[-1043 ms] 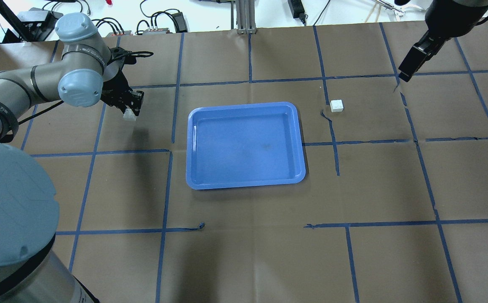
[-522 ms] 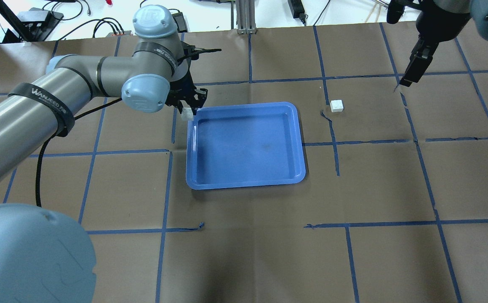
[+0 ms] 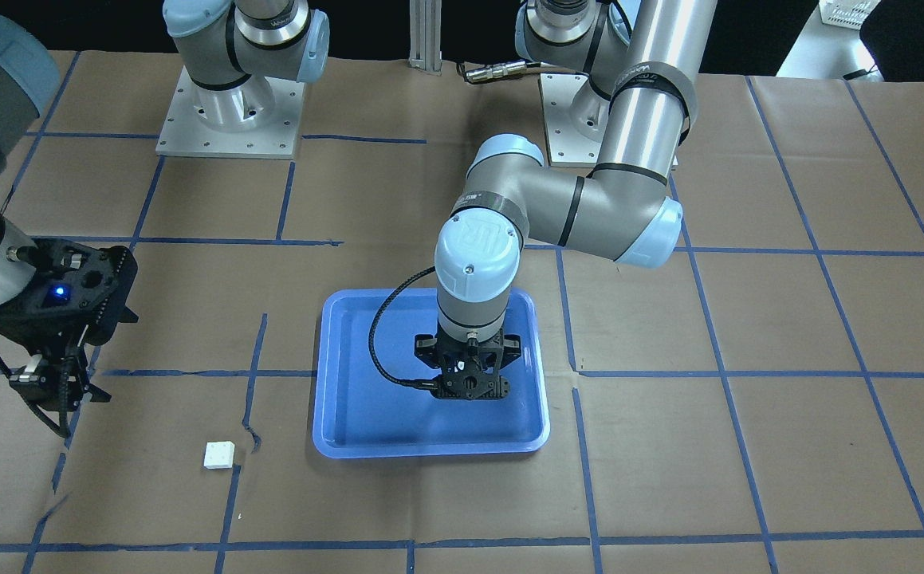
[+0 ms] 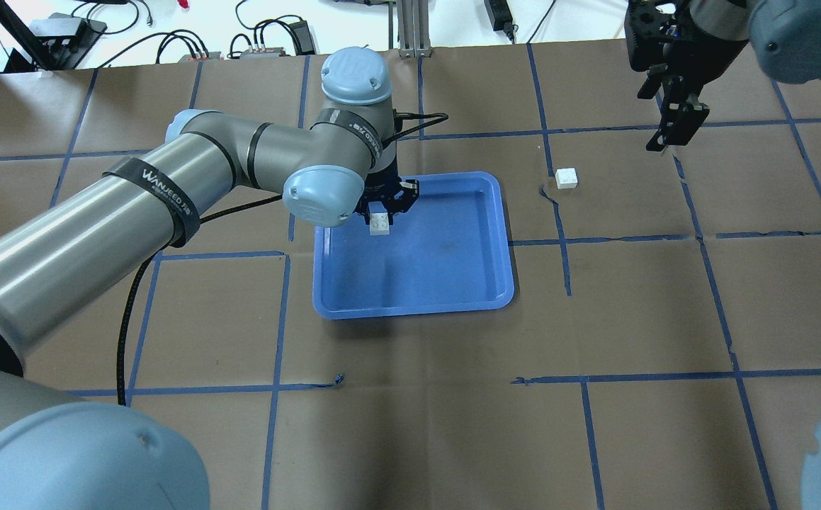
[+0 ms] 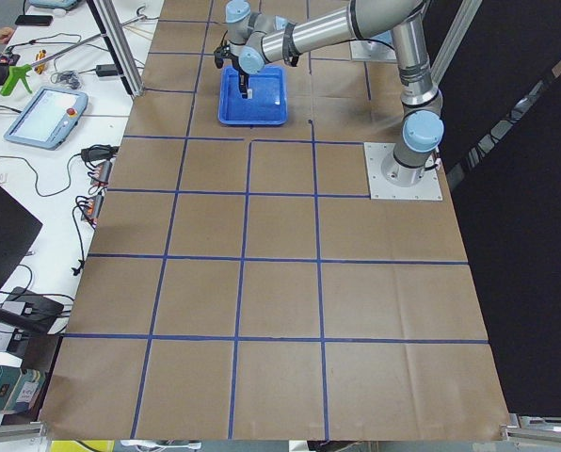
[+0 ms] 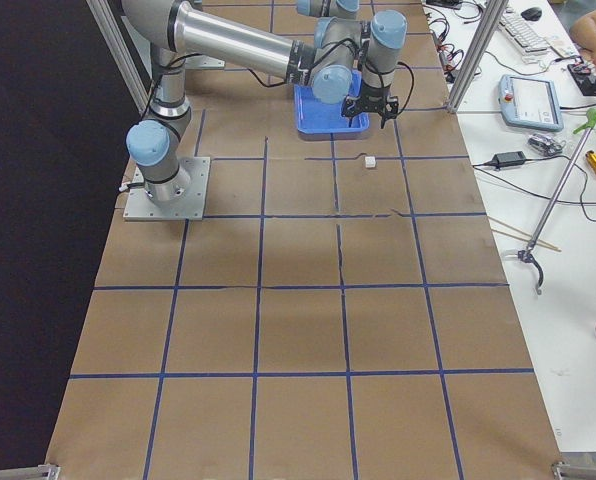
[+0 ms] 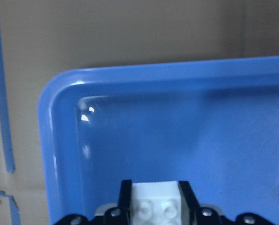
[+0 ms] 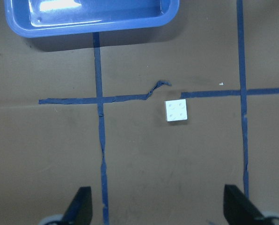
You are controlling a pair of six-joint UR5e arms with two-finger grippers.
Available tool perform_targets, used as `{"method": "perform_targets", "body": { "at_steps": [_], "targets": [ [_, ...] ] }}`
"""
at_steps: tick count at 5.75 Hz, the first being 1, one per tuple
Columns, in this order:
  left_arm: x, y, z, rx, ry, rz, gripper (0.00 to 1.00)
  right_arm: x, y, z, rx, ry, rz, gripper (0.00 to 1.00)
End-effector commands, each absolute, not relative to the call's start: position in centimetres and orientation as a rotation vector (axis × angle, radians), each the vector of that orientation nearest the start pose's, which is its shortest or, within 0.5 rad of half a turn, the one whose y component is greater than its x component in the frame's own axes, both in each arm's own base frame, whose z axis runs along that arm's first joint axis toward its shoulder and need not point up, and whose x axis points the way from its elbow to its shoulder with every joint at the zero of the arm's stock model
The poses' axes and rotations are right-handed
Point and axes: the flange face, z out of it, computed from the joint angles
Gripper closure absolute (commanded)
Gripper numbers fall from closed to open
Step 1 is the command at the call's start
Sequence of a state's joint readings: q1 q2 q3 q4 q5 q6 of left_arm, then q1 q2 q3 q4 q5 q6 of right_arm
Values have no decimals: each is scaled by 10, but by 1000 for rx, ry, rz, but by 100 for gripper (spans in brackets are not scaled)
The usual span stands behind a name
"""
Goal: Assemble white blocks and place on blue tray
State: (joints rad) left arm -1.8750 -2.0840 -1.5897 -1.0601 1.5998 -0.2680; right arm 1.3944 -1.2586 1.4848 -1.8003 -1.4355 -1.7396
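Observation:
My left gripper [image 4: 380, 217] is shut on one white block [image 4: 380, 225] and holds it over the far left part of the blue tray [image 4: 414, 309]. The left wrist view shows this block [image 7: 156, 204] pinched between both fingers, above the tray floor near a corner [image 7: 60, 140]. The other white block [image 4: 566, 178] lies studs up on the brown paper right of the tray; it also shows in the right wrist view [image 8: 176, 111]. My right gripper [image 4: 667, 138] hangs open and empty beyond this block, with its fingers [image 8: 81, 208] spread wide.
Blue tape lines cross the brown paper; a torn, curled piece of tape [image 4: 548, 193] lies between the tray and the loose block. Cables and power supplies [image 4: 268, 35] lie past the table's far edge. An aluminium post [image 4: 410, 28] stands at the far middle.
My left arm has swung right, carrying the white block from left of the tray to over the tray's far left part. My right gripper has shifted slightly left and turned, near the loose block.

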Motion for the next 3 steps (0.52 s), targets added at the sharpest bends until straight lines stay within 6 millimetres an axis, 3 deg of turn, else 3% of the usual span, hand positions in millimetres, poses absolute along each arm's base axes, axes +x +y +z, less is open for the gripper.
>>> {"method": "perform_targets", "body": {
  "at_steps": [1,2,3],
  "targets": [
    [-322,-575,230,412,3086,16,79,43,-659,332,-2220,2006,-326,0],
    [-324,-570,243,763,3013,-3,79,42,-674,294,-2253,1934,-338,0],
    [-324,-563,242,908,2964,17,78,41,-675,267,-2252,1891,-303,0]
  ]
}}
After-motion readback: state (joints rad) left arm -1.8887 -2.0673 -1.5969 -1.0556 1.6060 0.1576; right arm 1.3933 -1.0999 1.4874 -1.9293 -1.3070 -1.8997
